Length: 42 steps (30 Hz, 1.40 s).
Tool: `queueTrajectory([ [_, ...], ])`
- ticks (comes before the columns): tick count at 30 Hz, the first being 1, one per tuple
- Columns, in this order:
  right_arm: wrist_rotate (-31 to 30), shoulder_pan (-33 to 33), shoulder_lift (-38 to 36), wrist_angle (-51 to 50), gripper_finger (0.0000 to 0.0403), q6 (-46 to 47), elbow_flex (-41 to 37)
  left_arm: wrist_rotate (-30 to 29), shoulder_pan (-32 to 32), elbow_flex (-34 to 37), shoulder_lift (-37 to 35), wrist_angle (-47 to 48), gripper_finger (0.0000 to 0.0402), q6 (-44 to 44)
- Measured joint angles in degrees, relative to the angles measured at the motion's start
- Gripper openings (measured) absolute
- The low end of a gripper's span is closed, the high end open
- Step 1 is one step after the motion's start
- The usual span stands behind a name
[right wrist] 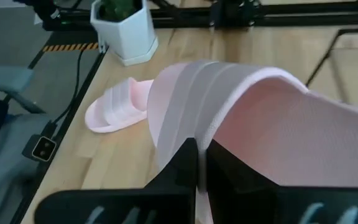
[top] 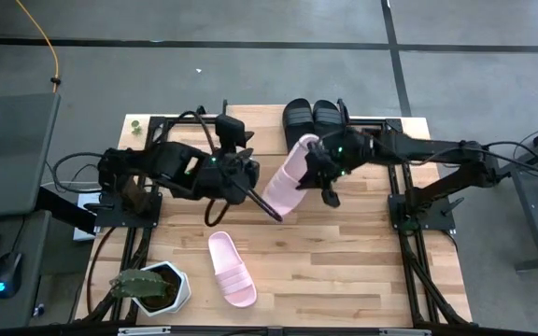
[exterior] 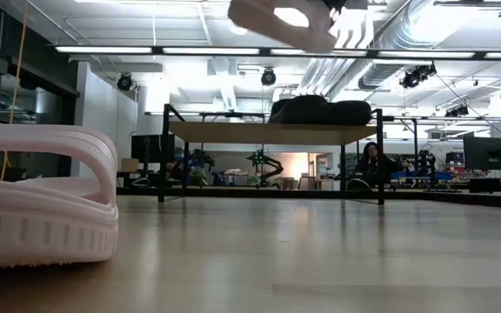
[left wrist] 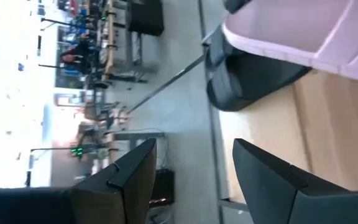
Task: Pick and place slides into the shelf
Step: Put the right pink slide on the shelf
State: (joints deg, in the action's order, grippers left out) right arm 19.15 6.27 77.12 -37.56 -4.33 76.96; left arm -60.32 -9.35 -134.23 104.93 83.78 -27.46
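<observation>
Carrying the pink slide (top: 286, 180) through the air, the right gripper (top: 318, 161) has its fingers pinched together on the ribbed strap, and the right wrist view shows the two dark fingers meeting right at the strap's edge with the sole hanging beyond them. The slide hangs tilted, toe end low, between the two arms and just short of the shelf (top: 395, 126) at the table's far edge. To do this step well, I judge the arm should level the slide so its sole faces down before it reaches the shelf board, then bring it over bare wood beside the black pair rather than onto it, and lower until the sole rests flat before letting go; a thin pinch on a soft strap could let the slide swing or twist, so a slow, steady carry seems wise.

The left gripper (top: 250, 182) waits close beside the hanging slide with its fingers apart and nothing between them; it should stay clear of the slide's path.

On the shelf, two black slides (top: 313, 116) sit side by side on the top board, towards its right end. A second pink slide (top: 231, 269) lies flat on the table (top: 362, 271) well away from the shelf, towards the near edge, not yet picked. A white hexagonal pot (top: 174, 286) near the table's front left corner holds a green cactus-like plant (top: 138, 282).
</observation>
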Motion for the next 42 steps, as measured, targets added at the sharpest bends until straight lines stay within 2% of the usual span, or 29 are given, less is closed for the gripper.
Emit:
queueTrajectory([
  [9, 0.13, 5.24, 0.00, -10.65, 0.0000, -2.20, 14.46, -0.80, -0.03, 0.06, 0.81, 0.37, 0.0200, -1.93],
  [15, 0.11, 9.20, 0.00, -14.36, 0.0000, -3.00, 19.83, -0.82, -0.05, 0.04, 0.74, 0.24, 0.0200, -4.32],
  [23, 1.20, 15.65, 0.02, -15.92, 0.0000, -3.52, 22.90, -0.81, -0.06, 0.04, 0.74, -1.64, 0.0200, -9.89],
  [31, 8.08, 20.74, 0.04, -14.02, 0.0000, -1.78, 25.53, -3.08, -0.06, 0.09, 1.78, -4.57, 0.0200, -16.65],
  [37, 11.27, 21.52, 0.04, -12.94, 0.0000, -0.53, 26.94, -4.96, -0.06, 0.04, 3.13, -7.59, 0.0200, -20.46],
  [42, 11.55, 21.47, 0.04, -11.80, 0.0000, 0.49, 26.94, -5.33, -0.06, 0.02, 3.42, -10.30, 0.0200, -23.49],
])
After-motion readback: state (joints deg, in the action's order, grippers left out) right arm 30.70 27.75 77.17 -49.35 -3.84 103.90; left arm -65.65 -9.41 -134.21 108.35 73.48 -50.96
